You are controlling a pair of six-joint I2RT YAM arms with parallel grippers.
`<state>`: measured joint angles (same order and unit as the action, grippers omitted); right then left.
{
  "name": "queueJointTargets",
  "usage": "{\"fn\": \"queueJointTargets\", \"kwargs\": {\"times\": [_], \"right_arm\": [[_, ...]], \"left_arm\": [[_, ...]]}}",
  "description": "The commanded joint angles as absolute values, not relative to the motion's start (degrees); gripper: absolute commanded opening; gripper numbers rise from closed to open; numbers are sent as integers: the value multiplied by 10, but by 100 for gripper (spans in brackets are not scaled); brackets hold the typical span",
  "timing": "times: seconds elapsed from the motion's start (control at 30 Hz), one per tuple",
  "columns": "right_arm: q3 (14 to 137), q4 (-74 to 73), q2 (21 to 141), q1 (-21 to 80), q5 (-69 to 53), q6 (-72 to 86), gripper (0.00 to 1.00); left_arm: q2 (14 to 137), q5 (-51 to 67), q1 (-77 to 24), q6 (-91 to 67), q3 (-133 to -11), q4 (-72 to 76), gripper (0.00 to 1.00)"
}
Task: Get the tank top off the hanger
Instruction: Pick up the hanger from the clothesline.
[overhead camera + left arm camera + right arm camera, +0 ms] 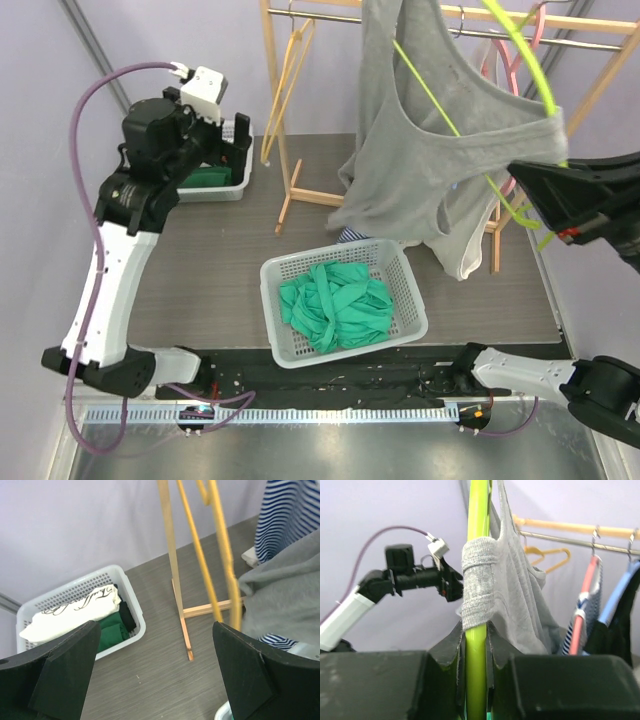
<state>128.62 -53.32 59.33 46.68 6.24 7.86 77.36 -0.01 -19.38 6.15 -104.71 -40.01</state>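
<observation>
Two arms work here: the left arm (110, 260) at 9 o'clock and the right arm (590, 200) at 3 o'clock. Two white baskets sit on the surface (200, 290): the near basket (270, 300) at 6 o'clock and the far basket (243, 150) at 10 o'clock. One grey tank top (420, 150) hangs on one lime-green hanger (520, 50). One wooden rack (285, 150) stands at 12 o'clock. Its rail carries three more hangers: one yellow hanger (552, 562), one pink hanger (585, 587) and one blue hanger (615, 600).

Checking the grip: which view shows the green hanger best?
The right wrist view: the green hanger stands close-up, clamped in the right end effector. The top view shows it thin, partly behind the tank top; the left wrist view shows none.
</observation>
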Motion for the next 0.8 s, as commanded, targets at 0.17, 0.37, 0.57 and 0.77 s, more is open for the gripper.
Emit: {"fn": "queueJointTargets", "kwargs": {"times": [0.17,0.37,0.57,0.77], "right_arm": [[1324,-428,559,518,-17,108,1],[1289,-456,525,532,19,112,1],[1309,-466,532,536,11,112,1],[1302,-542,560,538,-38,108,1]], "left_arm": [[726,47,-191,38,-1105,-474,100],[704,123,-192,24,-1179,-506,100],[670,210,-191,11,-1201,-517,100],[667,256,-190,13,-1250,-512,100]]}}
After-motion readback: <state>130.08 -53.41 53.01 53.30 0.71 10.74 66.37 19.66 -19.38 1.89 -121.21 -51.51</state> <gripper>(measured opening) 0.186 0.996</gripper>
